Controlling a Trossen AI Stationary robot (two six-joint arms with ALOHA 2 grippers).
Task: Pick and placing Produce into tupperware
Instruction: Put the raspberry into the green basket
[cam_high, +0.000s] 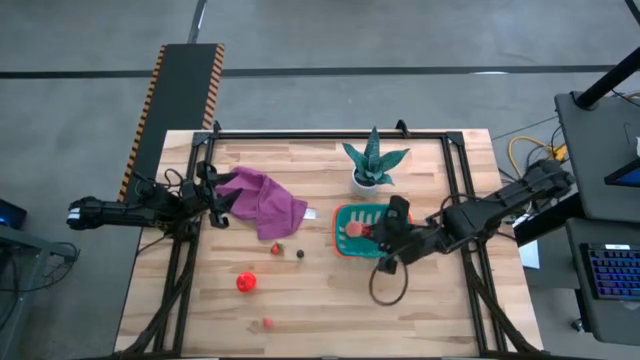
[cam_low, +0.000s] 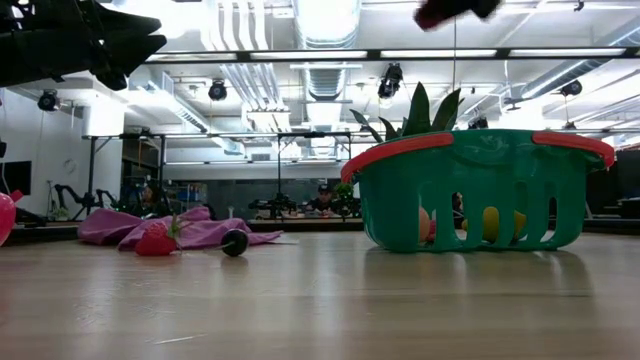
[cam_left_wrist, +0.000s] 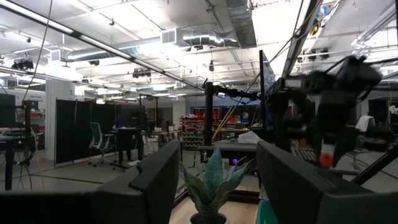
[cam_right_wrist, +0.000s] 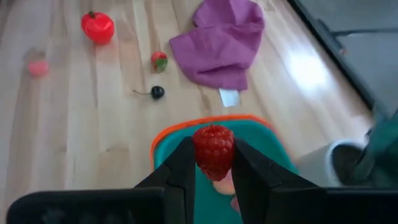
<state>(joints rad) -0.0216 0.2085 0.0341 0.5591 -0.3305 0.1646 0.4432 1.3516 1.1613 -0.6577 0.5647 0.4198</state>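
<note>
Right gripper (cam_right_wrist: 213, 163) pinching a raspberry (cam_right_wrist: 214, 150) above the tupperware (cam_right_wrist: 171, 140), left gripper (cam_left_wrist: 214, 177) seemingly spread

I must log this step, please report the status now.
Right gripper shut on raspberry, over the tupperware. Left gripper open, waiting beside purple cloth. Strawberry, red pepper on table. Nothing in the way.

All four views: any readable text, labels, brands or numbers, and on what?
None readable.
White tag at the edge of the purple cloth: blank or too small to tell.
Teal tupperware: no print visible.
Right gripper holding the red raspberry: no markings.
Room behind the table in the low and left wrist views: any signs too blurred to read.
</note>
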